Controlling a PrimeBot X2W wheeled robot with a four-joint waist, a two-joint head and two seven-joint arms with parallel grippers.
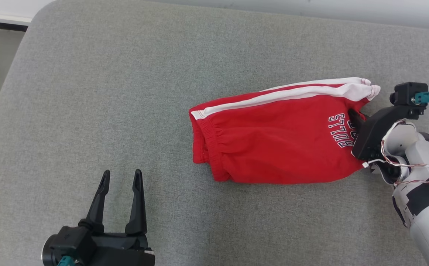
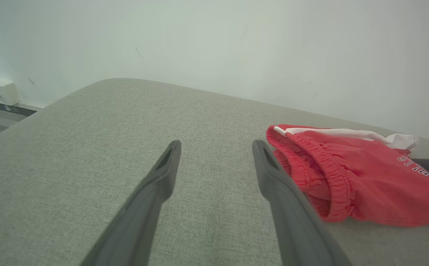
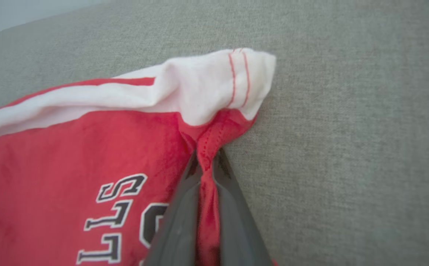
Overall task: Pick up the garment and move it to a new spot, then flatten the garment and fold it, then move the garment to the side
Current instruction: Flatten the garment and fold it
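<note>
Red shorts (image 1: 273,140) lie doubled over on the right half of the grey upholstered surface (image 1: 89,92). The waistband faces the middle and the white-striped hem corner sits at the far right. Right gripper (image 3: 207,164) is clamped on a bunched ridge of red cloth just under that white corner — a thin pinch, by the look of it. I'd lift slowly and straight up, watching for slip, before carrying it across. Left gripper (image 1: 122,171) stands spread wide, holding nothing, well apart from the waistband — not in the path. Bare grey cloth to the left looks like room enough to set down. A white box (image 2: 2,90) sits by the wall, far off.
</note>
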